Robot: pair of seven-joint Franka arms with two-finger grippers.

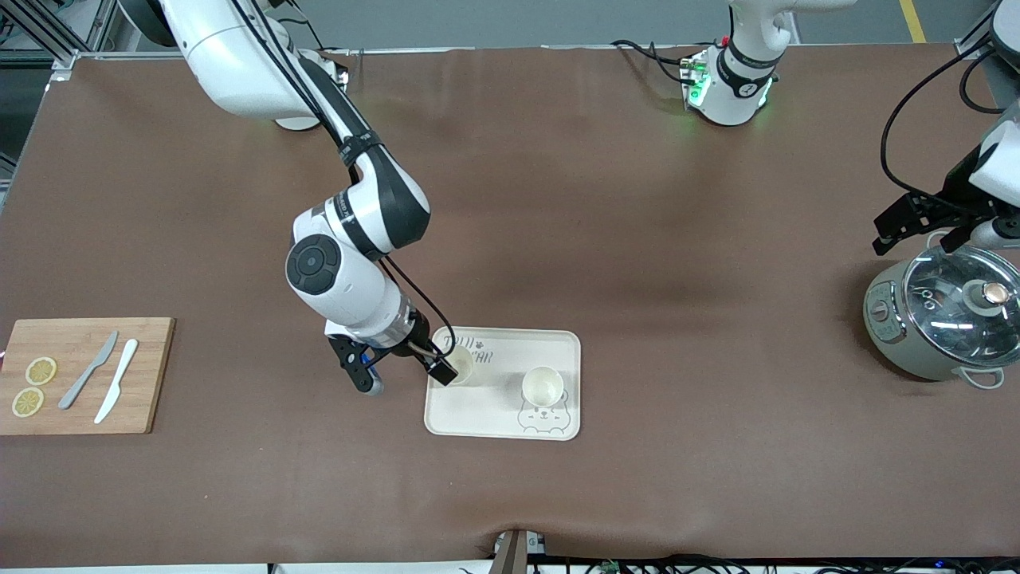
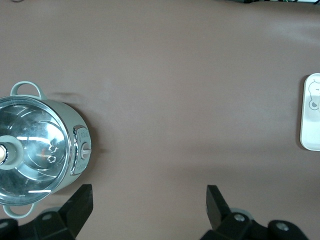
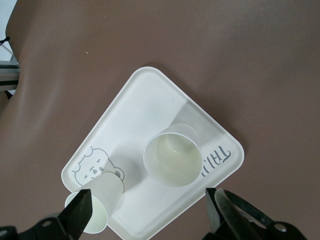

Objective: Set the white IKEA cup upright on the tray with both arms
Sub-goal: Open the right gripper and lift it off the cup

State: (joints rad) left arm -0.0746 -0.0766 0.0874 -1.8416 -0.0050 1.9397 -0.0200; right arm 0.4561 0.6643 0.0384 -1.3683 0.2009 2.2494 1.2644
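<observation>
two white cups (image 1: 543, 387) upright on tray (image 1: 566, 344), second cup (image 3: 173, 159) under right gripper (image 3: 147, 212), fingers spread wide, holding nothing. left gripper (image 2: 149, 207) also wide, empty, waiting over bare table by cooker pot (image 1: 944, 312) (nowhere near tray). placing looks done, only pulling away left.

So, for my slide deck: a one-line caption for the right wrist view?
Open right gripper above the cream tray, where two white cups stand upright.
</observation>
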